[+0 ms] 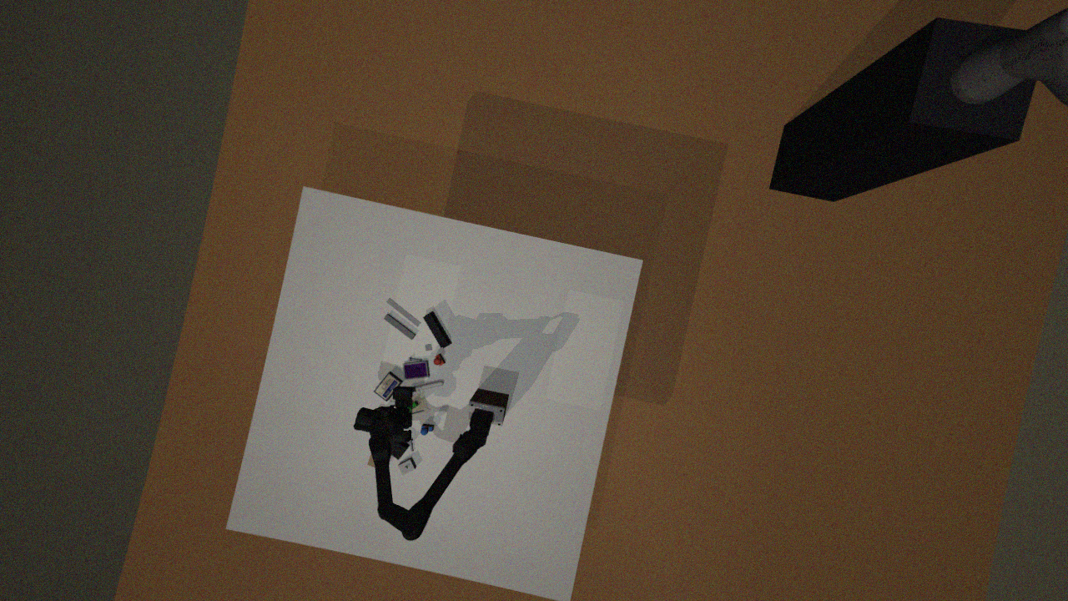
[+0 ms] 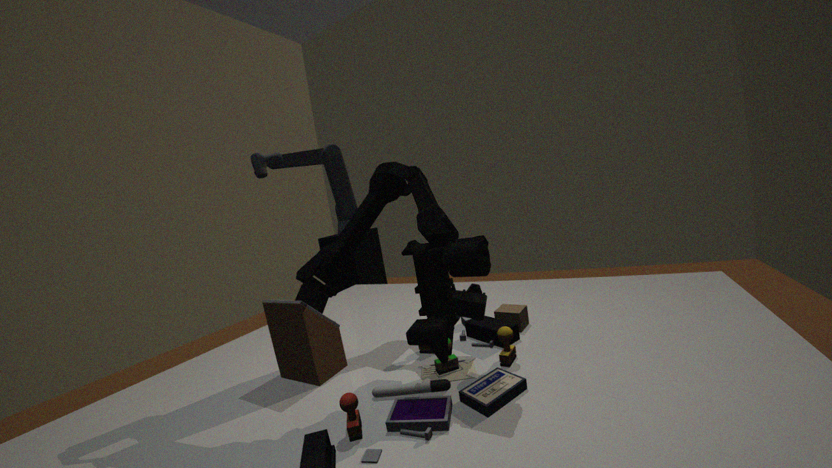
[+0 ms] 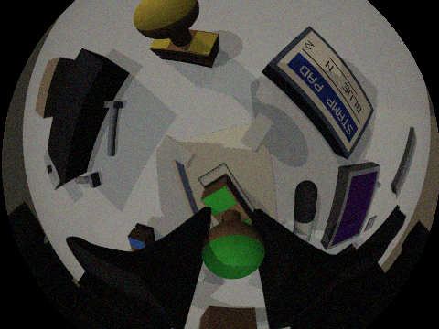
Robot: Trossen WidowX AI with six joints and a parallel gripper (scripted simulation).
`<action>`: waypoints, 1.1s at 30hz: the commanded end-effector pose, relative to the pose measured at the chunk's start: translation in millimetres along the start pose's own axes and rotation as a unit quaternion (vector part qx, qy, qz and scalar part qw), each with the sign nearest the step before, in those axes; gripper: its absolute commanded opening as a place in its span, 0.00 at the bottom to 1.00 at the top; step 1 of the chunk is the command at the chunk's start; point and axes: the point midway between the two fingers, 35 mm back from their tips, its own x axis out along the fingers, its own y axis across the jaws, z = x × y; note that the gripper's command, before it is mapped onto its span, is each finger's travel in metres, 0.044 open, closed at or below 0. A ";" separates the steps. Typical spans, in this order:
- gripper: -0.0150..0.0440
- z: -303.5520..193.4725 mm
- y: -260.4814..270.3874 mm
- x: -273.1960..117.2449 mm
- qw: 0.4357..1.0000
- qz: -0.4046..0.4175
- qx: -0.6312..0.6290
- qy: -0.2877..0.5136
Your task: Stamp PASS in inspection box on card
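My gripper [image 2: 444,355] [image 3: 232,215] is shut on the green stamp [image 2: 446,365] [image 3: 233,251] and holds it upright by its handle. The stamp's base is over the inspection box [image 3: 211,170] on the cream card [image 2: 467,367] [image 3: 261,171]; box lines show beyond two of its sides. The base is at or very near the card; contact is hidden. No print is visible, and the base covers most of the box. The open purple ink pad [image 1: 415,370] [image 2: 420,409] [image 3: 354,207] lies beyond the marker.
The marker [image 2: 407,389] [image 3: 305,201] lies beside the card. The closed blue stamp pad [image 1: 387,386] [image 2: 493,389] [image 3: 326,87], yellow stamp [image 2: 507,353] [image 3: 166,15], red stamp [image 1: 439,359] [image 2: 349,402] and blue stamp [image 1: 426,429] [image 3: 137,242] stand around. A black block [image 3: 87,100] and bolts lie nearby.
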 end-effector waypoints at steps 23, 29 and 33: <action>0.25 2.9 -0.7 -26.8 1.000 -0.002 -0.003 -0.001; 0.25 3.1 -0.9 -36.4 1.000 -0.002 -0.003 -0.001; 0.25 3.1 -1.0 -42.9 1.000 -0.002 -0.003 -0.001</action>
